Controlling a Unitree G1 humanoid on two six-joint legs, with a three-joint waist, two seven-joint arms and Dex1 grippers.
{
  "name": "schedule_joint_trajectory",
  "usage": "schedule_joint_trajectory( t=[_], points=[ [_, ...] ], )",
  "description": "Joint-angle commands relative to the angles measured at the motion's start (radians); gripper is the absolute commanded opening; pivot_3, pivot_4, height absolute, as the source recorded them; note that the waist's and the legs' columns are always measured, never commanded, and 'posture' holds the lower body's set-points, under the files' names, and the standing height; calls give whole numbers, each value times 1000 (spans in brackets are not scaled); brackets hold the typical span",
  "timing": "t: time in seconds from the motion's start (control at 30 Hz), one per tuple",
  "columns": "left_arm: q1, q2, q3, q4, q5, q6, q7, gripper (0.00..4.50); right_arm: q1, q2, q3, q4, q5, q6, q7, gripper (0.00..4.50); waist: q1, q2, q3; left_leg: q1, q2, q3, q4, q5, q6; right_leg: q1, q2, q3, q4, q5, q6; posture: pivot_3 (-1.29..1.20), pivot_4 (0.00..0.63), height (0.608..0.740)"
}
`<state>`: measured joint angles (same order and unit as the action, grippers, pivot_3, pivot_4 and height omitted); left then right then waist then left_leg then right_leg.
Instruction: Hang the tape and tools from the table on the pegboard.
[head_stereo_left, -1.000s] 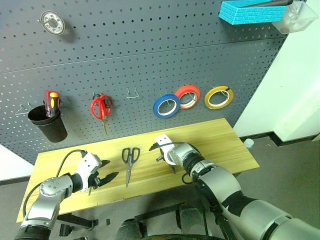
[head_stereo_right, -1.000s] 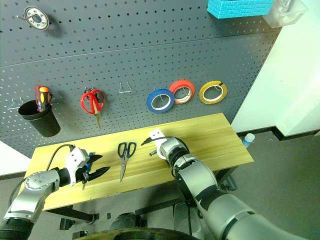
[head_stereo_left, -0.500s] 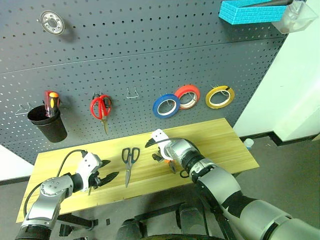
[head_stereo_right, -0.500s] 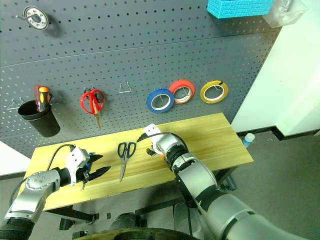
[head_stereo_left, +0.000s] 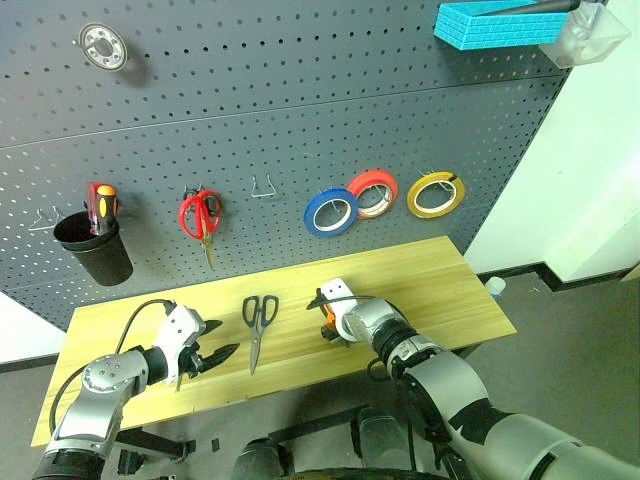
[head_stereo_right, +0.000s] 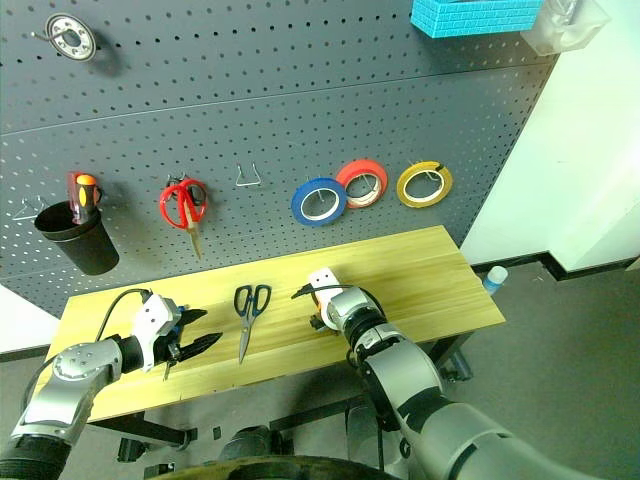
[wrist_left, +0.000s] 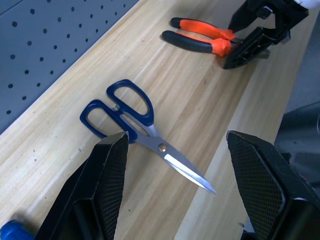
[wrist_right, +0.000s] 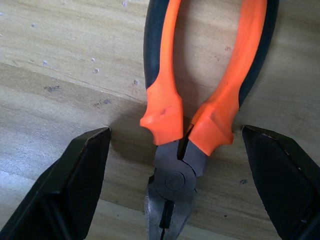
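Observation:
Orange-and-black pliers (wrist_right: 200, 95) lie flat on the wood table (head_stereo_left: 440, 280). My right gripper (wrist_right: 175, 142) points down over their joint, open, one finger on each side of it. Dark-handled scissors (head_stereo_left: 258, 322) lie closed on the table between my two hands. My left gripper (head_stereo_left: 215, 357) hovers open near the table's front left with nothing between its fingers (wrist_left: 112, 170). The blue end of the screwdriver (wrist_left: 12, 231) peeks in beside it. The yellow tape (head_stereo_left: 437, 194) hangs on a hook of the dark pegboard (head_stereo_left: 300, 100).
On the pegboard hang red scissors (head_stereo_left: 200, 215), a blue roll (head_stereo_left: 331, 212), a red roll (head_stereo_left: 372, 192) and a black cup (head_stereo_left: 93, 250) with a red screwdriver. A bare hook (head_stereo_left: 264, 188) sits between the scissors and the rolls. A blue box (head_stereo_left: 500, 22) juts out top right.
My right gripper has gone from shut to open, and the pliers now lie on the table between its fingers. The left arm has stayed still.

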<state>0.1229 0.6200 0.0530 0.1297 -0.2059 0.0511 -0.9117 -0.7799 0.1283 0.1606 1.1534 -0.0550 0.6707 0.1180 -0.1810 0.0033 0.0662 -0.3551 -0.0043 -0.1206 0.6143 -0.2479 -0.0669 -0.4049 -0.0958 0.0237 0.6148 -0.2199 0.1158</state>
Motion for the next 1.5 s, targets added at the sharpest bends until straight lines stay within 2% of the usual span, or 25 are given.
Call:
schedule_joint_trajectory(
  t=[0.03,0.7,0.8,0.97,1.13,1.3,1.5],
  points=[
    [-1,9,12,-20,-3,-15,2,3279,9,71,-4,-9,2,-6,3,4421,0,0,0,0,0,0,0,0,0,0,0,0,0,0,0,-108,0,738],
    [0,1,0,-23,1,-16,4,3279,-31,75,-83,70,23,-78,-78,4421,1,0,0,0,0,0,0,0,0,0,0,0,0,0,0,-105,0,738],
    [-4,0,-1,-22,1,-15,3,3279,-29,73,-80,74,19,-84,-79,3813,1,0,0,0,0,0,0,0,0,0,0,0,0,0,0,-106,0,738],
    [-1,1,-1,-27,-1,-13,2,3279,-28,68,-77,73,15,-89,-72,2140,1,0,0,0,0,0,0,0,0,0,0,0,0,0,0,-109,0,738],
    [15,-5,-7,-44,-1,-10,5,3279,-19,59,-54,61,-1,-97,-51,2101,0,0,0,0,0,0,0,0,0,0,0,0,0,0,0,-102,0,738],
    [34,-11,-5,-64,-4,-5,13,3279,0,33,5,5,-38,-108,49,2100,0,0,0,0,0,0,0,0,0,0,0,0,0,0,0,-97,0,738],
    [67,-20,-3,-88,-13,-5,24,3279,92,-59,100,-226,-74,-111,228,2100,2,1,0,-1,0,0,-1,0,0,-1,0,0,-1,0,0,-106,0,738]
  ],
)
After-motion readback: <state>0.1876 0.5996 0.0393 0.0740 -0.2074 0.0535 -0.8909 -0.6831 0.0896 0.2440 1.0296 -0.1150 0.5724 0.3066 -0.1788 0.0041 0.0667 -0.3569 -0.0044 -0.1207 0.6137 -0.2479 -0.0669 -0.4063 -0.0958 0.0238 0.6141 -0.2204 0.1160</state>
